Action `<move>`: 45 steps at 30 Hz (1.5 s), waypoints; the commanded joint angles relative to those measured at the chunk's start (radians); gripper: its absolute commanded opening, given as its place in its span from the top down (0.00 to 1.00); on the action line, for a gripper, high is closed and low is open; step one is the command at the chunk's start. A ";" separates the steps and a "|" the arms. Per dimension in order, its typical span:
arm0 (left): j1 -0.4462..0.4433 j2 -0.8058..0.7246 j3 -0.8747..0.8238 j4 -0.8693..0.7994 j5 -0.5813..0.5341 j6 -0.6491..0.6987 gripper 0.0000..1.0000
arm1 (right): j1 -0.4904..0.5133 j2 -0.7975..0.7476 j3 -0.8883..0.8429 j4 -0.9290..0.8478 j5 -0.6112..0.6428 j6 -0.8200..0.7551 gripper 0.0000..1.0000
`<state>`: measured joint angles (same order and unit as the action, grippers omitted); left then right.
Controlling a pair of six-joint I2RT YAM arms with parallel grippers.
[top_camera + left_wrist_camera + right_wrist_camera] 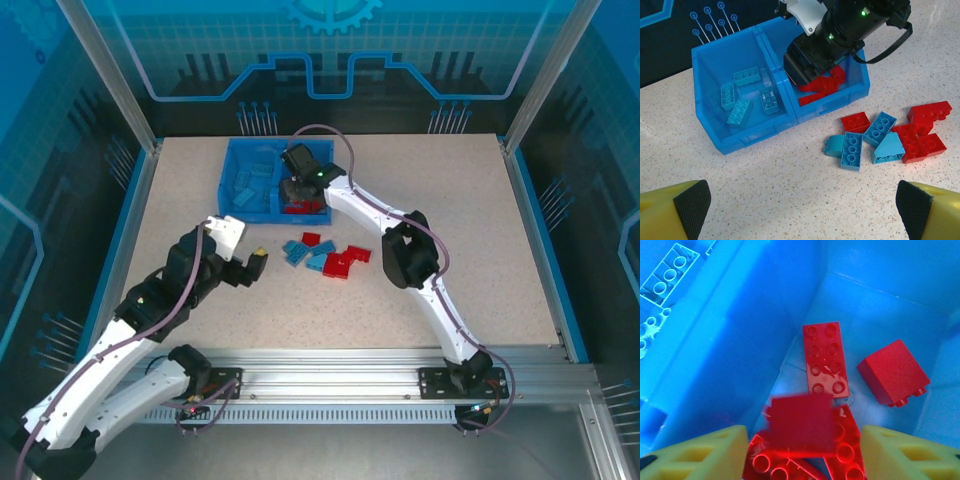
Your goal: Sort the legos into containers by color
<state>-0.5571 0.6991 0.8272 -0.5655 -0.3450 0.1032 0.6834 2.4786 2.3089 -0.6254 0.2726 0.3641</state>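
Now: right gripper down in the red side of the bin, fingers parted

My right gripper hangs inside the right-hand compartment of the blue bin, pointing down at its floor. Its two yellow fingers stand apart. A blurred red brick sits between them with a gap on either side, so neither finger is pressing it. I cannot tell whether that brick is in the air or lying on the others. Beneath it are more red bricks: a long flat one with its studs up, a chunky block tipped on its side just beside it, and a couple of others partly covered at the bottom of the wrist view.

Across the divider, the left-hand compartment holds four light blue bricks, lying loose at different angles.

My left gripper hovers above the table on the near side of the bin, jaws spread as wide as they go, with nothing between them. Beyond it a heap of unsorted bricks lies on the table just in front of the red compartment. A red one is nearest the bin, a few light blue pieces touch each other in the middle, and a cluster of red ones lies at the right. From the overhead camera that heap sits between my two arms, close to the left gripper but apart from it.
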 commanded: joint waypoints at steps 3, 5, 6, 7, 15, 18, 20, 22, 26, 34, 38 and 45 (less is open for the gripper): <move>0.012 0.019 -0.005 0.018 -0.013 -0.012 0.01 | 0.001 -0.027 0.060 -0.071 -0.048 -0.014 0.34; 0.014 0.032 -0.004 0.012 -0.019 -0.008 0.01 | 0.001 -0.057 0.050 -0.091 -0.041 -0.018 0.35; 0.013 0.038 -0.003 0.009 -0.024 -0.005 0.01 | 0.001 -0.082 0.034 -0.097 -0.038 -0.023 0.35; 0.013 0.044 -0.004 0.009 -0.025 -0.005 0.01 | 0.001 -0.111 0.011 -0.097 -0.036 -0.024 0.35; 0.018 0.111 -0.003 0.013 -0.029 -0.046 0.01 | 0.012 -0.558 -0.439 -0.030 -0.108 -0.053 0.32; 0.026 0.156 0.025 -0.016 0.062 -0.081 0.01 | 0.028 -0.786 -0.679 0.016 -0.199 -0.070 0.28; 0.022 0.214 0.093 -0.099 0.180 -0.140 0.01 | 0.042 -0.952 -0.856 0.049 -0.270 -0.074 0.25; 0.022 0.272 0.148 -0.150 0.248 -0.272 0.01 | 0.054 -1.106 -1.020 0.087 -0.326 -0.059 0.21; 0.019 0.350 0.085 -0.029 0.336 -0.409 0.02 | 0.059 -1.409 -1.359 0.236 -0.467 0.018 0.12; 0.019 0.607 0.041 0.108 0.258 -0.363 0.02 | 0.071 -1.742 -1.648 0.196 -0.509 0.085 0.00; 0.018 0.734 0.053 0.164 0.195 -0.346 0.06 | 0.070 -1.810 -1.687 0.177 -0.460 0.116 0.00; 0.019 0.919 0.122 0.195 0.169 -0.304 0.21 | 0.068 -1.799 -1.679 0.192 -0.427 0.101 0.00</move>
<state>-0.5392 1.5791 0.9028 -0.4080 -0.1570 -0.2260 0.7418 0.6720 0.6266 -0.4465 -0.1719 0.4637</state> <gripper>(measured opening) 0.794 0.999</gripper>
